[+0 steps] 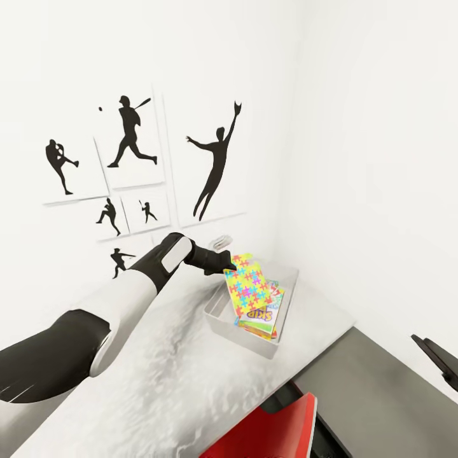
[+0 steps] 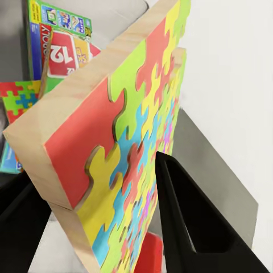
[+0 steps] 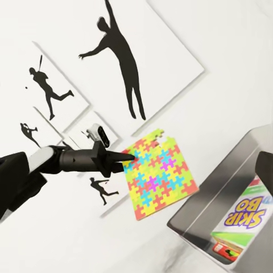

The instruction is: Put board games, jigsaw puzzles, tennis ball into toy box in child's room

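The left gripper (image 1: 226,266) is clamped on the edge of a jigsaw puzzle (image 1: 251,284) and holds it tilted above the toy box (image 1: 219,316), which stands on the tabletop (image 1: 159,375) near the wall corner. Inside the box lie printed board games (image 1: 262,316) (one says "SKIP BO"). Right gripper (image 1: 439,359): at the pic's edge, cannot tell if apart or together.
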Robot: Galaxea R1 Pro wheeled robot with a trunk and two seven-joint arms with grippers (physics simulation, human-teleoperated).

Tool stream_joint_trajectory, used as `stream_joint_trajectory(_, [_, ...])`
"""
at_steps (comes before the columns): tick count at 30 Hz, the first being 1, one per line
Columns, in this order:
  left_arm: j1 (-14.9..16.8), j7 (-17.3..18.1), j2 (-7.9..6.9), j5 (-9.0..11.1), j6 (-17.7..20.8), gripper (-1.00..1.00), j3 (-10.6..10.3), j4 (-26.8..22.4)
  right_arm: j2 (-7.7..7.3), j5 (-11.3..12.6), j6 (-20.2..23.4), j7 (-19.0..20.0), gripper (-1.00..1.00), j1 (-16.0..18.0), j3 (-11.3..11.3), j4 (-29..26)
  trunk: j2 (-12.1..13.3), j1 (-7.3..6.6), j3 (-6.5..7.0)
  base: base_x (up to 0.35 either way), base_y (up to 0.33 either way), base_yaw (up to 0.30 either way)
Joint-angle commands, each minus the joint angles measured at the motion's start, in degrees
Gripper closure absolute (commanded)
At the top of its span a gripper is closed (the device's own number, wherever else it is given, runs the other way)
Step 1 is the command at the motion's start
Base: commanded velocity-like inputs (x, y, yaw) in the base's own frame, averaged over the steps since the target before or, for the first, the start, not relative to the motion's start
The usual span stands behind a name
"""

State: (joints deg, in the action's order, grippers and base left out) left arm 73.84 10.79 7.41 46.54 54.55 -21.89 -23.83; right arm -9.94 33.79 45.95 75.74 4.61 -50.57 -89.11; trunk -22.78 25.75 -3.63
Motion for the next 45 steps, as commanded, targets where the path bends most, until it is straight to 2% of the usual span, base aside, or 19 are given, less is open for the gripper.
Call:
stream_joint_trajectory(1, [0.1,0.6,0.01,-0.6,0.0,1.0,-0.2,0.0,-0.03,0.1,0.5,0.2,-1.0,0.1,-0.1,0.0,-0.1,0.04,-0.23,0.0,0.0,0.0])
stream_joint_trajectory(11, [0.1,0.7,0.47,-0.6,-0.8,1.0,-0.2,-0.6,-0.06,0.1,0.4,0.4,-1.0,0.1,-0.3,0.0,-0.1,0.04,-1.17,0.0,0.0,0.0])
stream_joint_trajectory(19, [0.1,0.7,2.06,-0.8,-2.1,1.0,-0.2,-0.7,-0.08,-0.1,0.4,0.4,-1.0,0.1,-0.3,0.0,-0.1,0.04,-1.92,0.0,0.0,0.0])
stream_joint_trajectory(26, [0.1,0.7,2.59,-4.6,-2.7,1.0,-0.2,-0.8,-0.08,-0.4,0.4,0.4,-1.0,0.1,-0.3,0.0,-0.1,0.04,-2.58,0.0,0.0,0.0])
stream_joint_trajectory(33, [0.1,0.7,2.59,-6.2,-4.7,1.0,-0.2,-0.8,-0.05,-0.5,0.4,0.4,-1.0,0.1,-0.3,0.0,-0.1,0.04,-3.24,0.0,0.0,0.0])
stream_joint_trajectory(36, [0.1,0.7,2.59,-7.7,-5.1,1.0,-0.3,-0.8,-0.04,-0.5,0.4,0.4,-1.0,0.1,-0.3,0.0,-0.1,0.04,-3.52,0.0,0.0,0.0])
stream_joint_trajectory(45, [0.1,1.3,2.59,-8.3,-5.2,1.0,-0.3,-0.9,-0.04,-0.6,0.4,0.4,-1.0,0.1,-0.3,0.0,-0.1,0.04,-4.37,0.0,0.0,0.0])
